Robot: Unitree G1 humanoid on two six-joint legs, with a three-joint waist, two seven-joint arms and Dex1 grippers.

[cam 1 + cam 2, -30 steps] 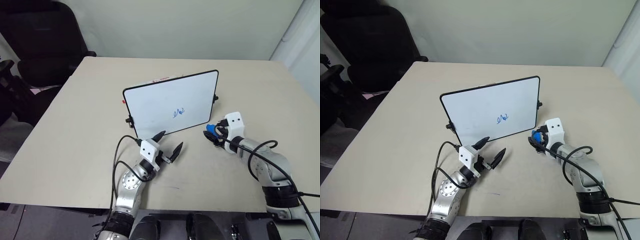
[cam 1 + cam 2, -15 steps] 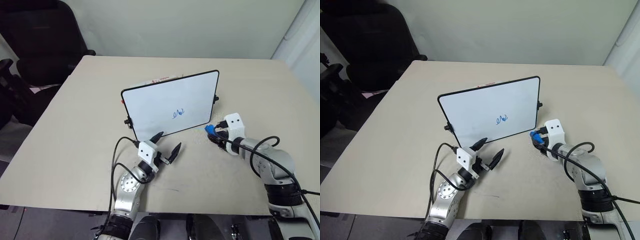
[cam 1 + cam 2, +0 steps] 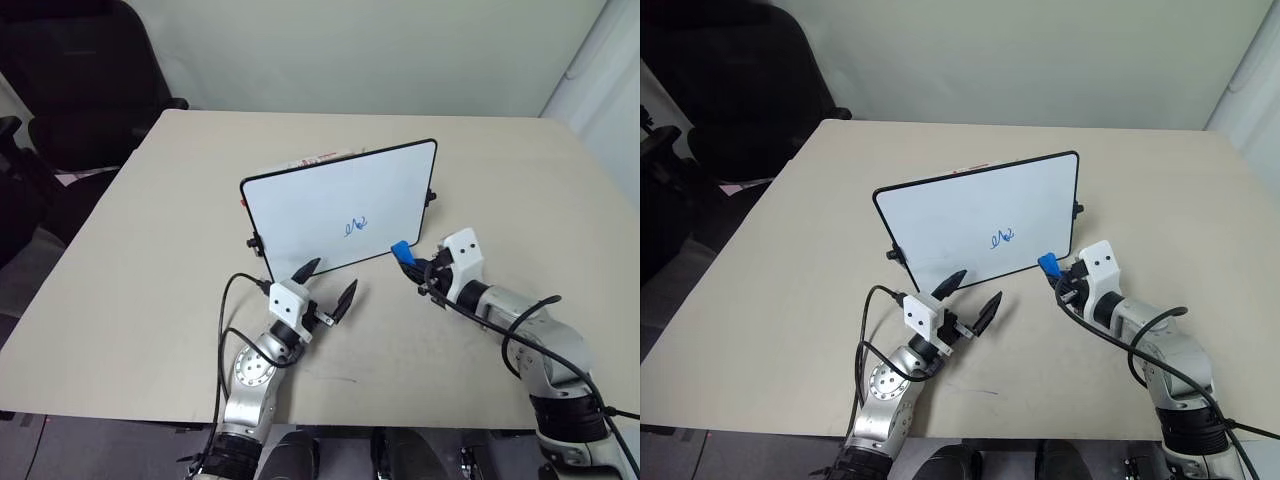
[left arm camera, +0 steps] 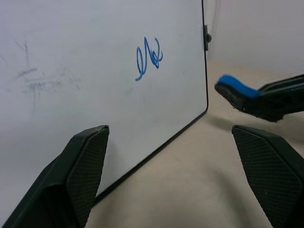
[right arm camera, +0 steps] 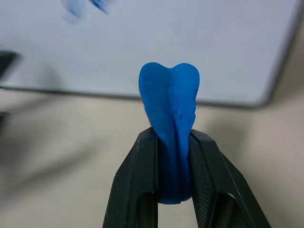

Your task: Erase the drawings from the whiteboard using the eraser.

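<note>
Eraser position: the small bright blue oblong eraser (image 5: 169,128) is pinched between the two black fingers of the right gripper (image 3: 418,266), its free end projecting past the fingertips, squeezed into a fold by the grip. The right gripper is closed tight on the eraser and holds it above the beige tabletop (image 3: 150,250), near the lower right corner of the whiteboard (image 3: 320,205) and apart from the board face. The whiteboard, a white rectangular panel with a thin black frame, rounded corners and small black side knobs, stands tilted back on the table. The drawings (image 3: 355,227), a small blue marker scribble, sit on the lower right part of the board face, just above and to the left of the eraser tip. The left gripper (image 3: 325,285) is spread wide and empty, poised just in front of the board's lower edge without touching it.
</note>
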